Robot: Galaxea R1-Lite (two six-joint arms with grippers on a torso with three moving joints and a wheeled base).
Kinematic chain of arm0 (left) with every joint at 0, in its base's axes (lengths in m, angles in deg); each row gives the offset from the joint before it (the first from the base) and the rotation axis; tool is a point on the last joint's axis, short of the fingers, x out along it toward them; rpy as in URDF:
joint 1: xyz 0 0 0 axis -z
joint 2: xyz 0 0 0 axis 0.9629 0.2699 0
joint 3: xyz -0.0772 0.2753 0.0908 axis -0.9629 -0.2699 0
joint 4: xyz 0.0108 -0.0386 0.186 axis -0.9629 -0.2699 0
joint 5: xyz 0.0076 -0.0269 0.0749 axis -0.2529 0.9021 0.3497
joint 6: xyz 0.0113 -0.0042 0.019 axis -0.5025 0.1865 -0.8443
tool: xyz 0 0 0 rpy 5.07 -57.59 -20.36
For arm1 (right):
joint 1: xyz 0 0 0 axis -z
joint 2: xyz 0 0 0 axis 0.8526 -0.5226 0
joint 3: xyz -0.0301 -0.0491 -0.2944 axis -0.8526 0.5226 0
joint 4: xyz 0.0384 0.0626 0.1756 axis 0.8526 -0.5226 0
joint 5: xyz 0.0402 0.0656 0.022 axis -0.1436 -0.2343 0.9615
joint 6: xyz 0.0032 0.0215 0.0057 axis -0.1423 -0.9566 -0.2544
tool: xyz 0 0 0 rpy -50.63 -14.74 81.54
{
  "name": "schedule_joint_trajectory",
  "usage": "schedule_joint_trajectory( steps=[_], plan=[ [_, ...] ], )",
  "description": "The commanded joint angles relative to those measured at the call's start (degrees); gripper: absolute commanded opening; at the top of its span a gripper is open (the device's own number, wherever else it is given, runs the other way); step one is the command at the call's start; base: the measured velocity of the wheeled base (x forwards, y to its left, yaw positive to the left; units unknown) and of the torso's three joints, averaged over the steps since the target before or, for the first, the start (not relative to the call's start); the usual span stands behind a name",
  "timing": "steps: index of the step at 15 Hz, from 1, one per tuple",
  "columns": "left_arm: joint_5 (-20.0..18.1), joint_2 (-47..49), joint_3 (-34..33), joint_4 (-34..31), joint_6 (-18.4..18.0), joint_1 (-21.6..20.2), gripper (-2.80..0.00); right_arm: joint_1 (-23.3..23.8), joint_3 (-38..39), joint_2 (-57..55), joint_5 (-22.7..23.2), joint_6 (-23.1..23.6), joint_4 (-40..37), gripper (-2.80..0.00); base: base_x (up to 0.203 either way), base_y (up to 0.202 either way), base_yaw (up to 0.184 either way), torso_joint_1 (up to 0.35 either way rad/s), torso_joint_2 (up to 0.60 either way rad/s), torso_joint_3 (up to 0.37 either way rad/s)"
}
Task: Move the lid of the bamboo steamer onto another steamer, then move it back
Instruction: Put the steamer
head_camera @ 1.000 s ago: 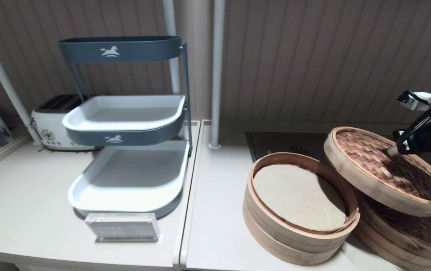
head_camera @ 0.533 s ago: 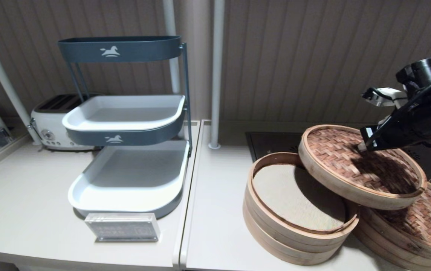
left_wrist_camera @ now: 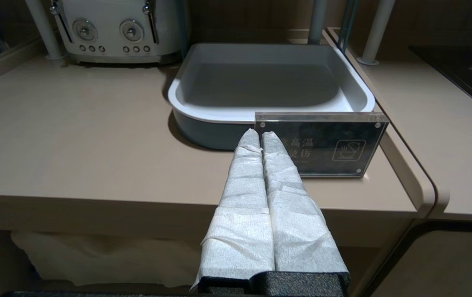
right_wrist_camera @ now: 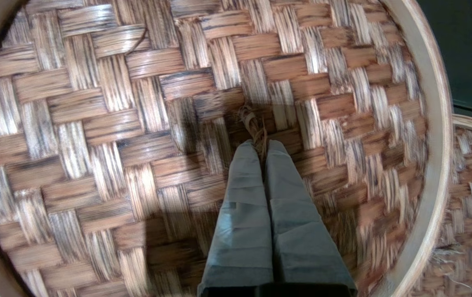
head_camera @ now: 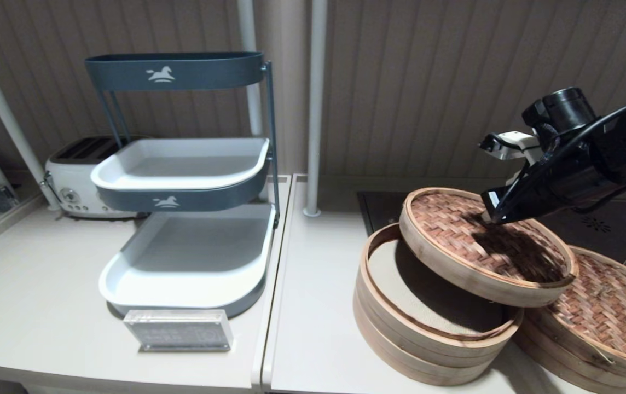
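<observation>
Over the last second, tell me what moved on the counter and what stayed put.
The right tool, shut on the knot of the bamboo steamer lid, carried the tilted lid to the robot's left, off the shallower steamer and partly over the taller steamer. The shallower steamer's own woven lid is now mostly uncovered. Both steamers, the tiered rack and the toaster stayed put.

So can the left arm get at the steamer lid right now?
Probably not. The left gripper sits shut, low before the counter edge by the acrylic sign, while the right gripper already holds the bamboo steamer lid far across.
</observation>
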Motion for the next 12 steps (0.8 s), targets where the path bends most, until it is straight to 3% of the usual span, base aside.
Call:
schedule_joint_trajectory(
  steps=[1, 12],
  plan=[
    [0.01, -0.17, -1.58, 0.05, -0.04, 0.00, -2.80, -1.61, -0.71, -1.08, -0.40, -0.46, -0.13, -2.80, 0.000, 0.000, 0.000, 0.000, 0.00, 0.000],
    [0.06, -0.11, -1.58, 0.05, 0.00, 0.00, -2.80, -9.13, -0.86, -2.70, -3.84, -1.81, -0.13, -2.80, 0.000, 0.000, 0.000, 0.000, 0.00, 0.000]
  ],
)
